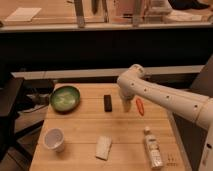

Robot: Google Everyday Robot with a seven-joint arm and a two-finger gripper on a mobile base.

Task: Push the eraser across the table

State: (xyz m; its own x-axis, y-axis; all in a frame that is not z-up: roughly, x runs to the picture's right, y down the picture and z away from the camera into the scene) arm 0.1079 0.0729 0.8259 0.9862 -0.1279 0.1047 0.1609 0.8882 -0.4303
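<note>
Indoors, over the plank table (82,131), the hand (123,103) hangs just beside the eraser (107,103), its state impossible to tell.

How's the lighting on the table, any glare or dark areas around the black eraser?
Camera view: the light wooden table is evenly, warmly lit, with no glare on it; the small black eraser stands out clearly against it, the gripper just right of it in frame; the band behind the table lies in deep shadow.
</note>
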